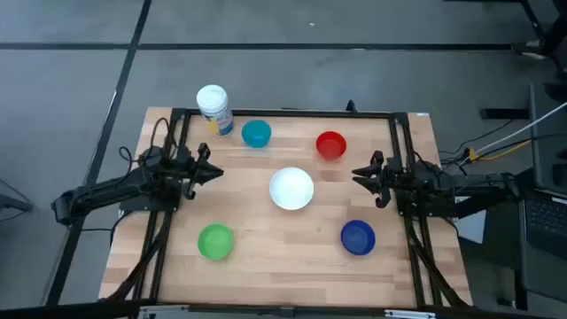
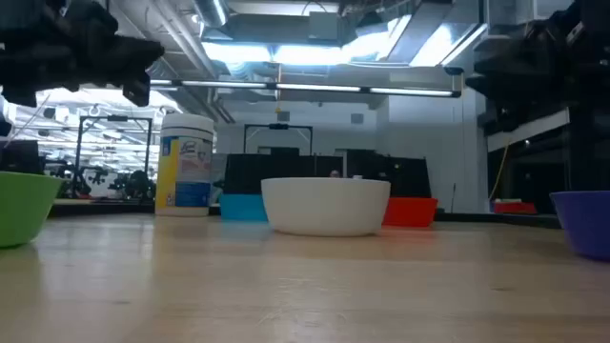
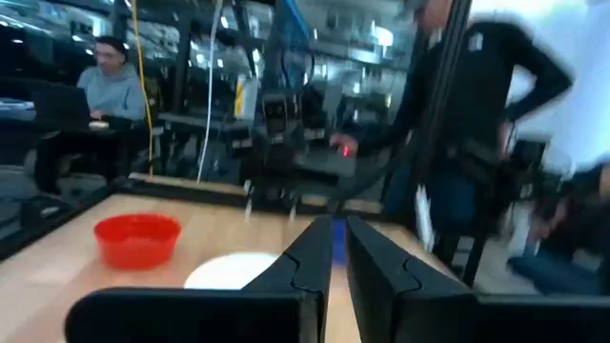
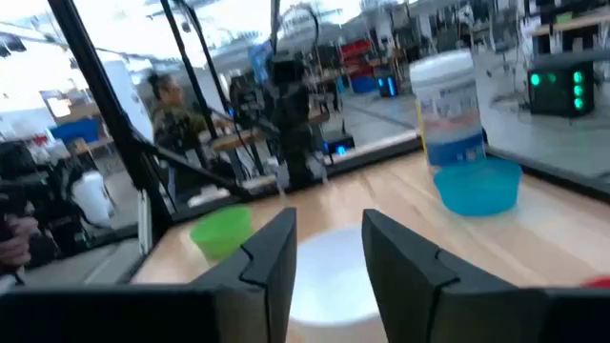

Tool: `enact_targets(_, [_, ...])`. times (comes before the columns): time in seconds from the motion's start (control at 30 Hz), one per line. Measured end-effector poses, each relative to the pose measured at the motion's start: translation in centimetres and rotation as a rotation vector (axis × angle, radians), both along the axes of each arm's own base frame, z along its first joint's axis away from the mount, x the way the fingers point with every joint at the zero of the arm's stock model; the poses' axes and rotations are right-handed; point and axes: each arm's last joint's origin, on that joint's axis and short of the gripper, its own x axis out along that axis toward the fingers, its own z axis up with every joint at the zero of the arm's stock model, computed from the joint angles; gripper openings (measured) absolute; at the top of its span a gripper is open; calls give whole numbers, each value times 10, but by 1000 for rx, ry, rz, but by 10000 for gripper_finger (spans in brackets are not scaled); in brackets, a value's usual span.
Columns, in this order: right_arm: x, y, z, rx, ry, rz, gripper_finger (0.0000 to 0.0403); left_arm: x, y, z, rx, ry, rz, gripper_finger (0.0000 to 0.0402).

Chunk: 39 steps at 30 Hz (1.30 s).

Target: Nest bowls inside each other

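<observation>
Five bowls rest upright on their bases on the wooden table. The white bowl (image 1: 291, 189) is at the centre, the teal bowl (image 1: 256, 134) and the red bowl (image 1: 330, 145) lie toward the far edge, and the green bowl (image 1: 215, 241) and the dark blue bowl (image 1: 358, 237) toward the near edge. My left gripper (image 1: 220, 174) hovers left of the white bowl. It points at the bowl, fingers shut but for a slit (image 3: 338, 238), and holds nothing. My right gripper (image 1: 356, 174) hovers right of the white bowl, open (image 4: 329, 238) and empty. It faces the white bowl (image 4: 334, 272).
A white-lidded jar (image 1: 213, 109) with a blue and yellow label stands at the far left beside the teal bowl. Black frame rails (image 1: 283, 113) run along the table's far, left and right sides. People (image 3: 110, 81) show in the room beyond the table.
</observation>
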Motion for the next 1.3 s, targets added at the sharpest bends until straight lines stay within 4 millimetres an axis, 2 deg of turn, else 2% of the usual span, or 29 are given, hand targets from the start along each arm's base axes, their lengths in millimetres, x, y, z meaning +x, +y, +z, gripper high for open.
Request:
enact_targets(0.2, [-1, 0, 8, 26, -89, 3, 141, -4, -2, 13, -183, -109, -68, 29])
enact_targets(0.47, [-5, 0, 23, 367, -263, 63, 151, -12, -1, 32, -277, -343, 7, 29])
enact_targets(0.6, [-8, -1, 31, 333, -361, 46, 148, -17, 0, 39, -295, -464, 102, 29])
enact_targets(0.73, [-12, -3, 38, 381, -455, 11, 140, -20, 0, 43, -293, -515, 101, 29])
enact_targets(0.93, [-16, -1, 48, 407, -530, 117, 128, -21, -1, 45, -258, -535, 116, 29])
enact_targets(1.07, [-21, 2, 74, 367, -576, 179, 126, -29, -7, 63, -184, -618, 27, 29])
enact_targets(1.17, [-22, 5, 104, 296, -574, 239, 129, -38, -14, 89, -97, -685, -68, 29])
enact_targets(1.3, [-16, 9, 148, 193, -513, 298, 130, -52, -22, 125, 53, -783, -45, 29])
